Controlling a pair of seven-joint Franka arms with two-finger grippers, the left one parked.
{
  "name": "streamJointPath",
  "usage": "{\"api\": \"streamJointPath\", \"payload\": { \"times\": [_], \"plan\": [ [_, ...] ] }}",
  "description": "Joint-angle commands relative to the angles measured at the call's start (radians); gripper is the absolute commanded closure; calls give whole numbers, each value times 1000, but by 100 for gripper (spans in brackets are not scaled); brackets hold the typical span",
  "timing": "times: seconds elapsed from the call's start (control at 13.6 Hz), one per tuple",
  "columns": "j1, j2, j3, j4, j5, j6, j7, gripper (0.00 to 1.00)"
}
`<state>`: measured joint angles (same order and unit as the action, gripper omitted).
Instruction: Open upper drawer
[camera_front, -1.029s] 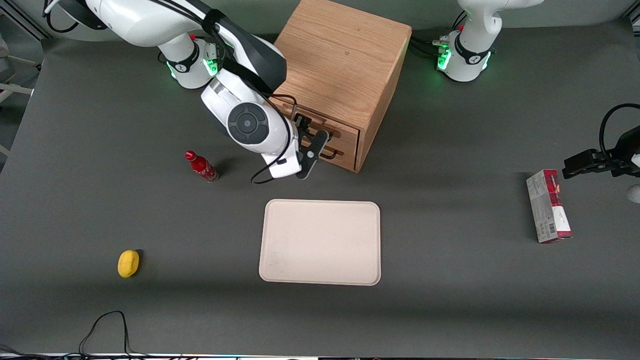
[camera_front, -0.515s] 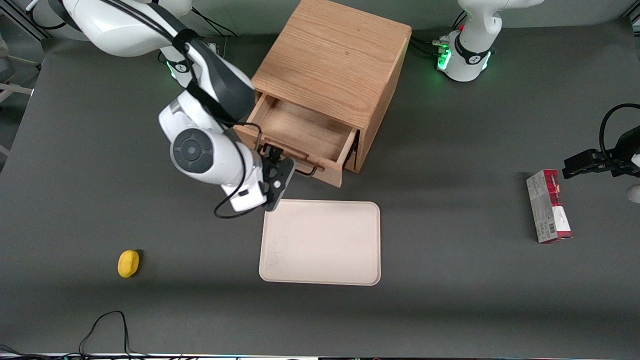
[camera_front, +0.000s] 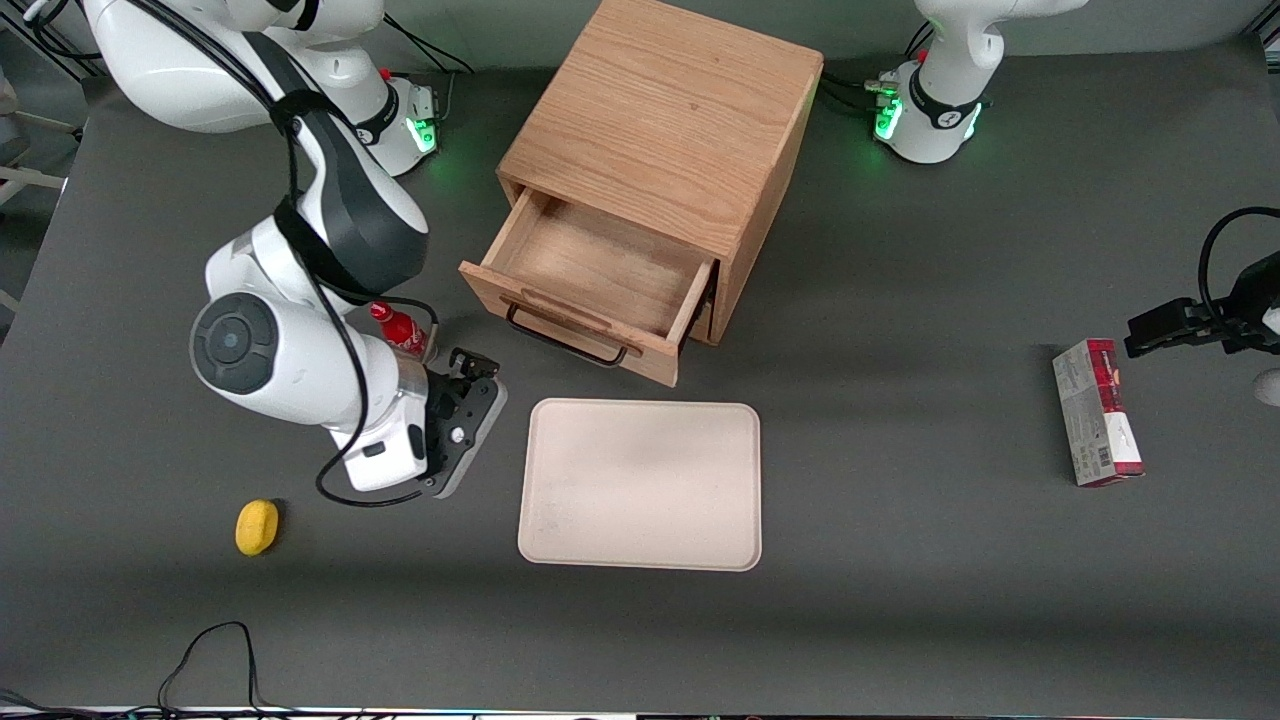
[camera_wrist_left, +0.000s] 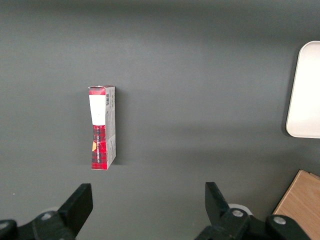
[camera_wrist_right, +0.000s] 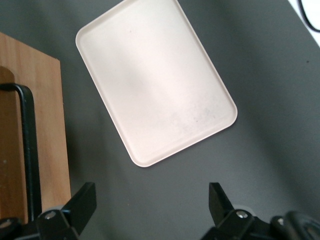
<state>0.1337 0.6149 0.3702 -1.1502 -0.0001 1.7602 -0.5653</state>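
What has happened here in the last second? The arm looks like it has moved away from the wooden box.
The upper drawer was shut a second ago; the gripper pulled it out by its black handle, then let go and drew back toward the front camera, beside the tray. Its fingers are now open and hold nothing. The tray, red bottle, yellow object and red box stayed put.

You're looking at a robot lab bench: a dark grey mat-covered table, arm bases bolted on with green status lights, loose cables at the near edge. Staged props sit on it: wooden cabinet, beige tray, red carton, yellow fruit, small red bottle. The gripper hangs beside the tray, fingers spread.
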Motion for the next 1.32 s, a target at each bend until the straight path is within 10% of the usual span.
{"api": "streamJointPath", "payload": {
  "times": [0.0, 0.22, 0.44, 0.74, 1.25],
  "plan": [
    [23, 16, 62, -11, 22, -19, 94, 0],
    [26, 3, 98, -52, 3, -21, 134, 0],
    [17, -92, 0, -34, -239, -45, 122, 0],
    [14, -251, -190, -62, -88, -129, 250, 0],
    [15, -720, -439, -612, 29, -111, 625, 0]
  ]
}}
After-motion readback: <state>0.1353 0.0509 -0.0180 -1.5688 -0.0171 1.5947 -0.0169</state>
